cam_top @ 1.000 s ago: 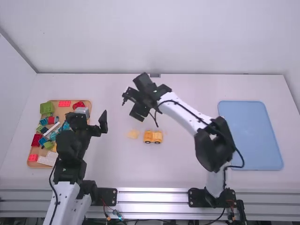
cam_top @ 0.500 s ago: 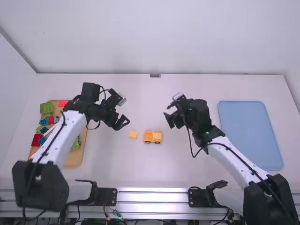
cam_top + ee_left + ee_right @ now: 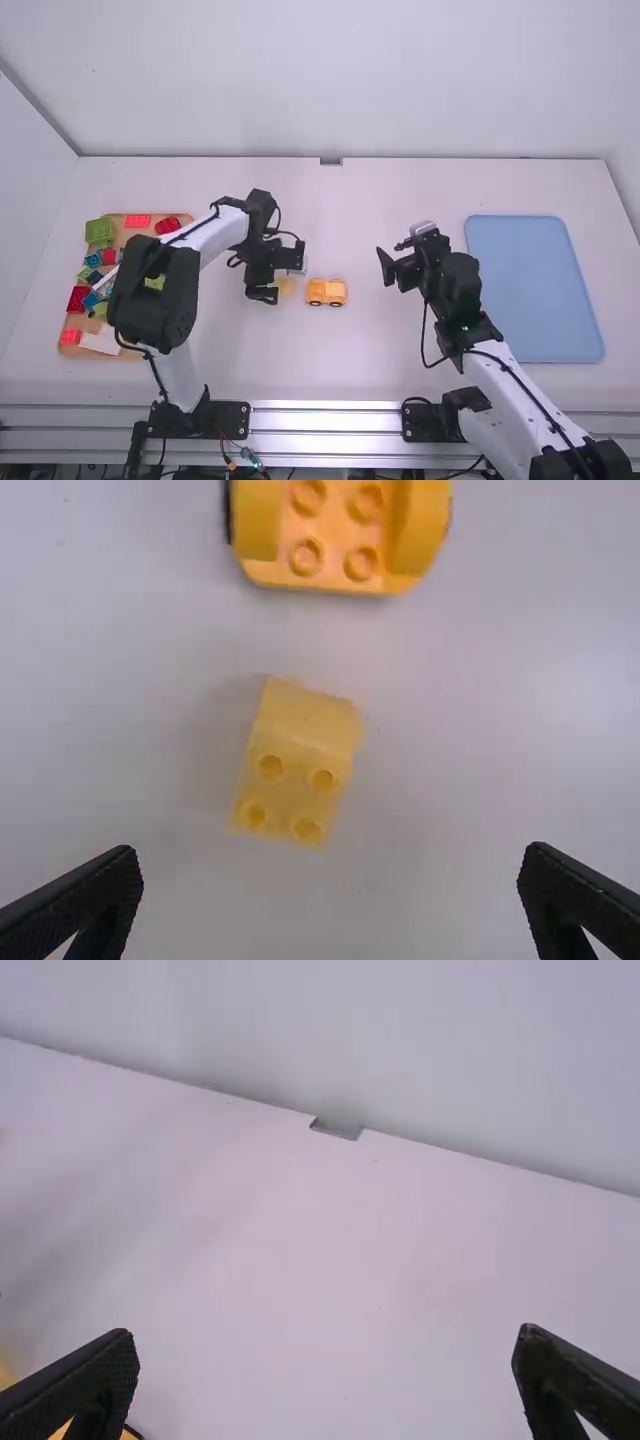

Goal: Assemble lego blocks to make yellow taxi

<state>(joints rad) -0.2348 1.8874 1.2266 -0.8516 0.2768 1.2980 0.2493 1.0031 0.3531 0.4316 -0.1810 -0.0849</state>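
Left hand (image 3: 330,858) hangs spread near the small yellow block (image 3: 295,765), which lies at nine o'clock from the taxi base (image 3: 326,292) in the high view. Best square up to the block's long sides, descend straight, then pinch gently.

Saw orange-yellow on the wheeled block (image 3: 326,291), with black on the wheels (image 3: 315,303); found paler yellow on the small studded block (image 3: 295,765). Noted plain light blue across the large tray (image 3: 535,290), tan on the block tray (image 3: 127,240), and red, green, blue and white among its pieces (image 3: 99,230). Found white on the table (image 3: 300,370).
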